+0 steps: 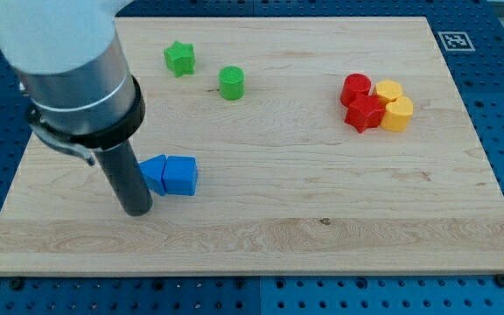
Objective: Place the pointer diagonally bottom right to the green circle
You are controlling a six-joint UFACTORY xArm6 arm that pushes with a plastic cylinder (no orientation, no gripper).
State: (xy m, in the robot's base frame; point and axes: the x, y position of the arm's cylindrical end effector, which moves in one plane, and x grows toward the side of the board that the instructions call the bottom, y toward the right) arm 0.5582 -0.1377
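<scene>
Two blue blocks (171, 174) sit touching, just right of my tip (137, 211) at the board's (322, 219) left. Green circle (232, 82) well up-right, near green star (179, 58). No claw; rod holds nothing.

Bright, even light, diffuse, apparently from overhead. Shadows short and soft: a faint dark patch at the base of the rod near my tip (137, 213), thin dark edges under the blue blocks (171, 174) and the green circle (232, 83). Desk (322, 227) evenly lit, no glare; wood grain readable. The arm's pale upper housing (51, 35) reads nearly washed out. Focus moderate; resolution low, block edges slightly soft. No obvious edge distortion.
</scene>
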